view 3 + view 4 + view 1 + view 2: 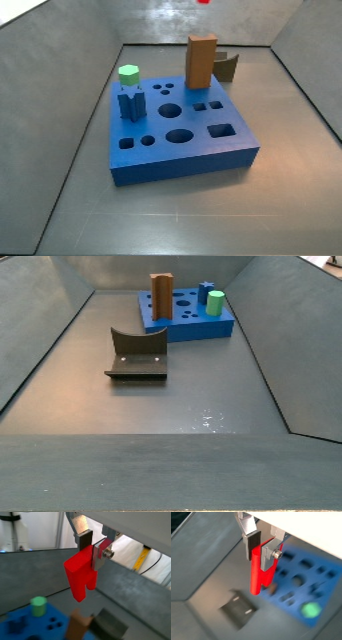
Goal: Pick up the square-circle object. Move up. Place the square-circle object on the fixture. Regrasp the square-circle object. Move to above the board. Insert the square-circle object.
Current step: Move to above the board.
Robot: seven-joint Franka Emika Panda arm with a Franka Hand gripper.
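My gripper (91, 554) (260, 557) is shut on the upper end of the red square-circle object (80, 577) (258, 579), which hangs down from the fingers high above the floor. Its notched end points downward. In a side view only a red speck of the square-circle object (203, 2) shows at the frame's edge, and the gripper is out of frame. The fixture (136, 353) (227, 67) (238, 609) (110, 624) stands on the floor beside the blue board (187, 165) (201, 328) (304, 577) (27, 624), well below the held piece.
A tall brown post (202, 62) (162, 296) (77, 624) stands at the board's edge next to the fixture. A green-topped peg (128, 73) (215, 302) (38, 605) (310, 609) and a dark blue peg (131, 103) stand in the board. Grey walls enclose the floor.
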